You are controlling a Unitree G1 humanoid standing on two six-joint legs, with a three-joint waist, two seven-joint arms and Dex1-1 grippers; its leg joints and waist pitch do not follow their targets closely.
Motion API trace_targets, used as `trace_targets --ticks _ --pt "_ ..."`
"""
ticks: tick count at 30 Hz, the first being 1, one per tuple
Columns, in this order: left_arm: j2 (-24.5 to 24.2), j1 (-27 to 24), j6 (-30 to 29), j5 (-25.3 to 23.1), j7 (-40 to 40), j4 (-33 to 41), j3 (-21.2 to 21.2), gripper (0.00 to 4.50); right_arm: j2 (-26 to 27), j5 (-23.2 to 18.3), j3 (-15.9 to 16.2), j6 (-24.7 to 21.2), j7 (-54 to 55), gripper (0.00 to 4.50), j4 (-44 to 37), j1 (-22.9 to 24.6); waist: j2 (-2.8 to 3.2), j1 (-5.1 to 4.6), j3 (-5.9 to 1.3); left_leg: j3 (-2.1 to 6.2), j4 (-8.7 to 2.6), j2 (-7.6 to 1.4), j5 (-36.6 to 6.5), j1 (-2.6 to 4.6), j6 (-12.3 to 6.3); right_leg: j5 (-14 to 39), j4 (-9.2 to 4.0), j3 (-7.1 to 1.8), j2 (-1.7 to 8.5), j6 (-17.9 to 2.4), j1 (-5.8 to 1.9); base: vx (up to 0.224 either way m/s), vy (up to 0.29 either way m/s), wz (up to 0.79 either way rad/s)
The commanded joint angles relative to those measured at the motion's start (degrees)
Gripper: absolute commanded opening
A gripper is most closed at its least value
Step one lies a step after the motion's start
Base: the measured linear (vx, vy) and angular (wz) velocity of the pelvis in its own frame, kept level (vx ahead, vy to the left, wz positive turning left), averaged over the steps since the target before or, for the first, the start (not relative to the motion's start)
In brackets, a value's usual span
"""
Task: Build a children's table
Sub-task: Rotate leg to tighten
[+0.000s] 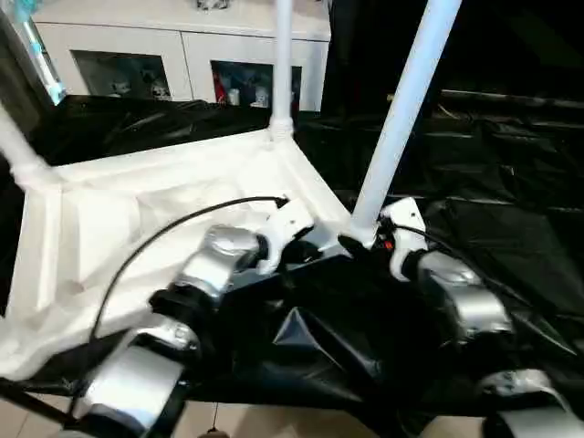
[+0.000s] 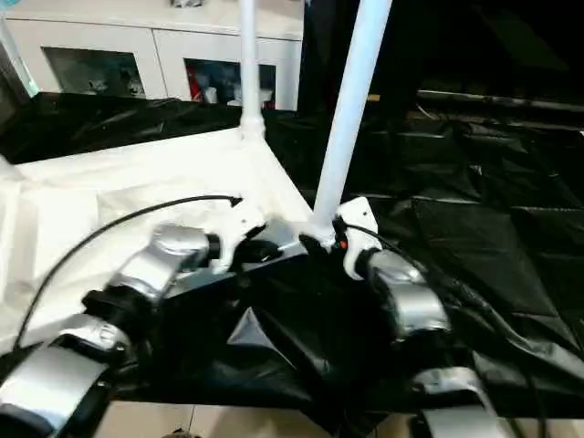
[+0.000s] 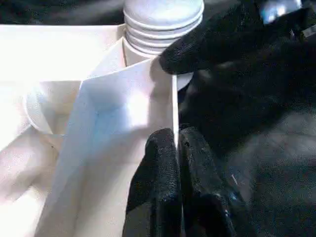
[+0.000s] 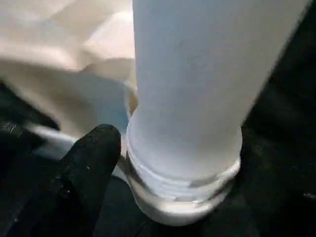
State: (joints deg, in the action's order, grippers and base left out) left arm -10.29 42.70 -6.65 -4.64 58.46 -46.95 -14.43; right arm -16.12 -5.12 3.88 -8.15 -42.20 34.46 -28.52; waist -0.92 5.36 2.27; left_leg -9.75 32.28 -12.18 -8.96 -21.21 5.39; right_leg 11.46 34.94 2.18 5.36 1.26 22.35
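Note:
The children's table lies upside down: its white tabletop (image 1: 109, 210) rests on black sheeting with its ribbed underside up. White legs rise from three corner sockets: a far one (image 1: 283, 64), a left one (image 1: 18, 146), and a near-right one (image 1: 401, 109) that leans to the right. My left gripper (image 3: 177, 143) is shut on the tabletop's thin rim wall just beside that near-right corner. My right gripper (image 1: 360, 242) stands open around the leaning leg's threaded base (image 4: 182, 187). One of its fingers (image 4: 89, 168) lies against the collar. The other finger is hidden behind the leg.
Wrinkled black sheeting (image 1: 511, 182) covers the big table to the right and front. A white cabinet (image 1: 182, 46) with glass doors stands behind. The draped table's front edge (image 1: 274, 397) runs just below my forearms, with floor beyond it.

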Motion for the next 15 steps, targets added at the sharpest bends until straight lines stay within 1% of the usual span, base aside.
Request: trace_targets --ticks 1,3,6,9,11,15 --pt "0.41 -0.7 2.7 2.01 6.19 1.32 -1.52 0.0 -1.18 -0.71 2.14 0.43 -6.02 3.75 -2.32 0.48 -0.41 0.15 -3.23 -0.55 -3.29 -0.45 -13.14 0.54 -3.54 5.08 -4.08 -1.3 1.84 -13.81 -2.49 0.0 0.0 0.0" --pt "-0.18 -0.51 3.04 2.07 7.28 1.01 -1.44 0.0 -2.22 -0.43 2.27 0.77 -7.15 3.75 -2.38 0.45 -0.34 0.46 -3.3 -0.61 -3.2 -0.57 -12.31 0.56 -3.63 3.32 -3.8 -1.29 1.85 -14.48 -2.49 0.0 0.0 0.0" --pt "-0.51 -0.25 3.18 2.18 8.21 0.77 -1.16 0.0 -2.85 -0.63 2.19 0.62 -8.01 3.75 -2.6 0.39 -0.43 0.46 -3.37 -0.62 -3.12 -0.5 -11.69 0.51 -3.57 2.01 -3.59 -1.24 1.89 -15.13 -2.59 0.0 0.0 0.0" --pt "-0.73 -0.22 2.86 2.6 9.48 0.98 -1.04 0.0 -3.13 -0.93 2.33 0.54 -9.03 3.75 -3.0 0.47 -0.56 0.59 -3.4 -0.68 -3.0 -0.42 -10.72 0.42 -4.06 1.4 -3.53 -1.24 1.93 -15.21 -2.69 0.0 0.0 0.0" --pt "-0.9 -0.25 2.92 2.75 10.06 1.1 -1.09 0.0 -3.4 -1.02 2.71 0.55 -9.8 3.75 -3.27 0.58 -0.44 0.66 -3.44 -0.67 -2.97 -0.49 -10.34 0.45 -4.13 1.03 -3.46 -1.22 1.91 -15.24 -2.63 0.0 0.0 0.0" --pt "-1.29 -0.17 3.36 2.97 11.13 0.98 -0.95 0.0 -3.63 -1.15 3.2 0.38 -11.93 3.75 -3.79 0.88 -0.56 0.81 -3.4 -0.7 -2.98 -0.52 -10.72 0.45 -4.17 1.49 -3.48 -1.2 1.87 -15.26 -2.62 0.0 0.0 0.0"
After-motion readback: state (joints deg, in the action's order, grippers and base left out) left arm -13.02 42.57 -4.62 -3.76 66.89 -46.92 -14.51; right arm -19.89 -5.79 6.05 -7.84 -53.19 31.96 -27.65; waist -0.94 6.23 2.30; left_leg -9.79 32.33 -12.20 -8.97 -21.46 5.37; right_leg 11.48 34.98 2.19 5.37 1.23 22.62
